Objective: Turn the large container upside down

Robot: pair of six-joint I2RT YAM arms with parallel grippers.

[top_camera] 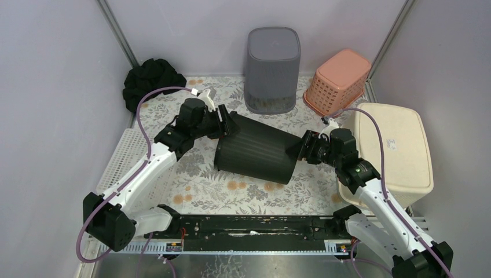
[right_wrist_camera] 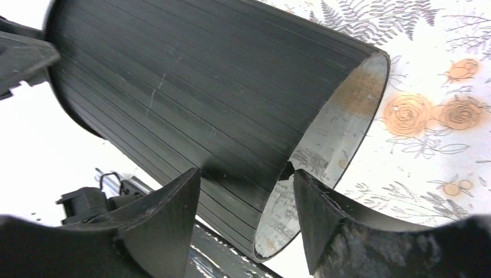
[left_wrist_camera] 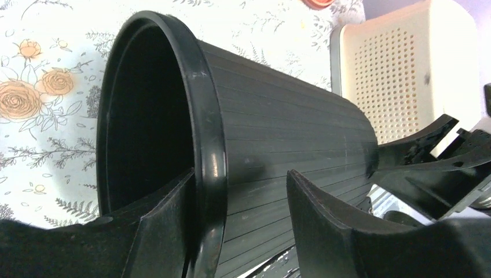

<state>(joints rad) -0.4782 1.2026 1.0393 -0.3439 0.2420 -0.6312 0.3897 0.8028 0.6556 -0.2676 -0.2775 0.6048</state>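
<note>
The large container [top_camera: 255,153] is a black ribbed bin lying on its side on the flowered table cover, with its mouth to the left and its base to the right. My left gripper [top_camera: 227,124] is open astride the rim [left_wrist_camera: 208,145]. One finger reaches inside the mouth and the other stands off the outer wall [left_wrist_camera: 278,116]. My right gripper [top_camera: 301,147] is open at the base end. Its jaws straddle the bottom edge: one tip is near the ribbed wall [right_wrist_camera: 202,75], the other at the shiny base [right_wrist_camera: 330,133].
A grey bin [top_camera: 272,69] stands upright at the back. An upturned pink basket [top_camera: 337,81] sits beside it. A cream perforated tub [top_camera: 394,147] lies on the right, a black cloth [top_camera: 151,81] at the back left, and a white grid tray [top_camera: 124,156] on the left.
</note>
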